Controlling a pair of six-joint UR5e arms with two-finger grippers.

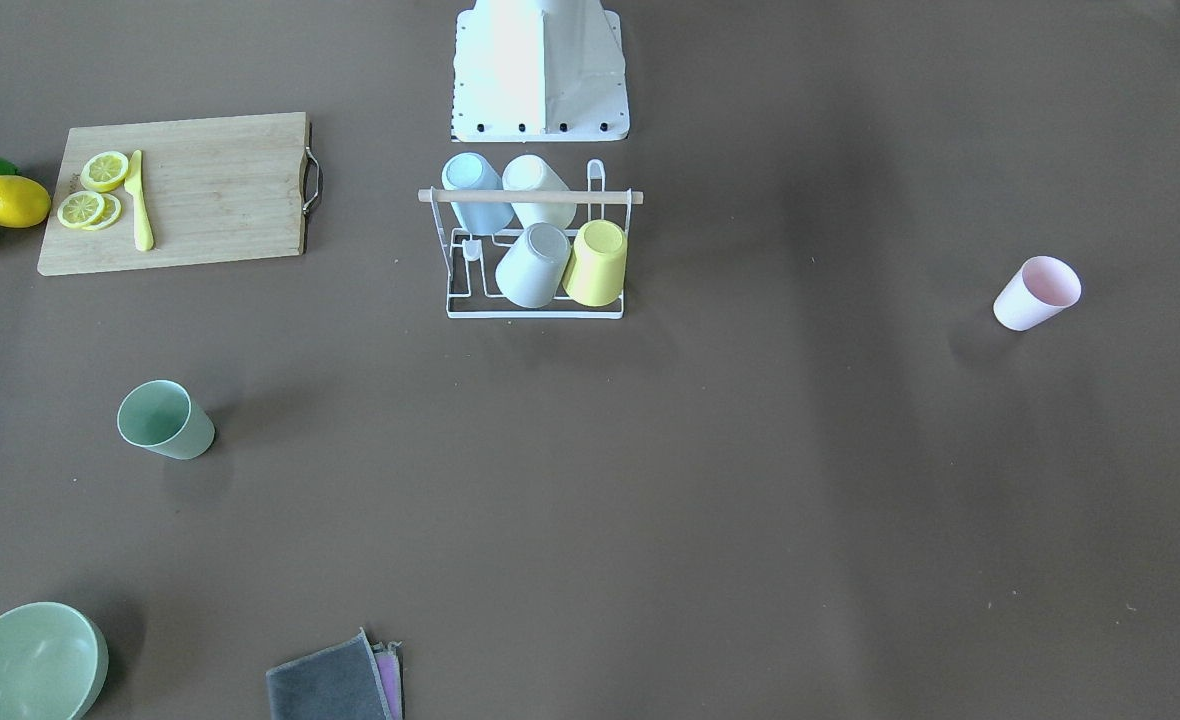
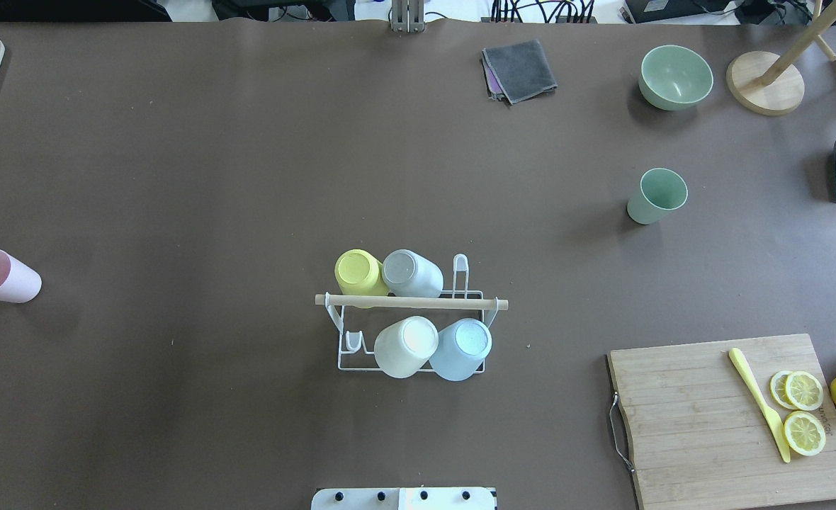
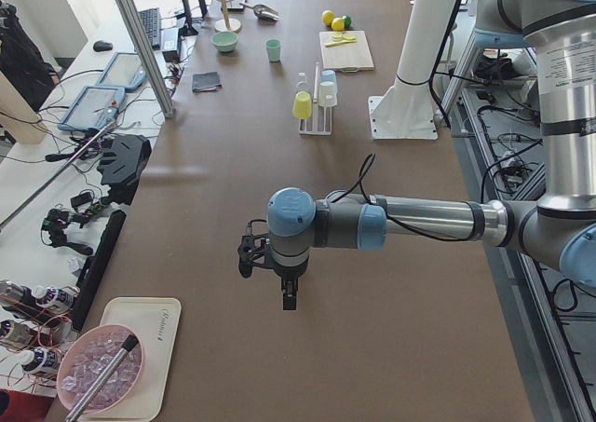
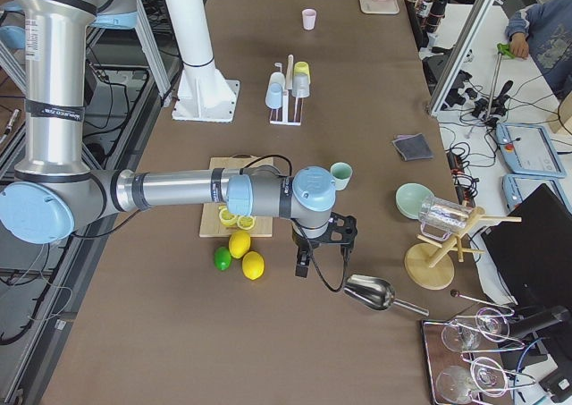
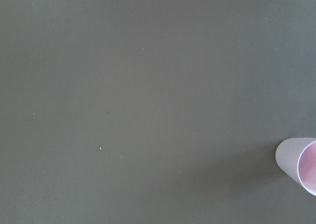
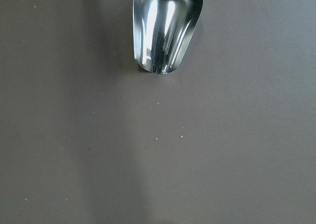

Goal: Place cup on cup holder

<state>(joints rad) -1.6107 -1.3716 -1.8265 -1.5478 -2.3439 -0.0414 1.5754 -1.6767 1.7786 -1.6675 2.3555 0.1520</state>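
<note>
The white wire cup holder (image 2: 411, 302) with a wooden rod stands mid-table near the robot base and also shows in the front view (image 1: 530, 197). It holds several upturned cups: yellow, grey, white and blue. A pink cup (image 2: 0, 276) stands upright at the far left; its rim shows in the left wrist view (image 5: 301, 164). A green cup (image 2: 657, 196) stands upright at the right. My left gripper (image 3: 284, 292) hangs above the table's left end, my right gripper (image 4: 304, 264) above its right end near the lemons. I cannot tell whether either is open or shut.
A wooden cutting board (image 2: 737, 418) with lemon slices and a yellow knife lies at the near right, with lemons and a lime (image 1: 10, 200) beside it. A green bowl (image 2: 675, 76), folded cloths (image 2: 519, 69), a metal scoop (image 6: 165, 26) and a wooden stand (image 2: 765, 81) sit at the far right.
</note>
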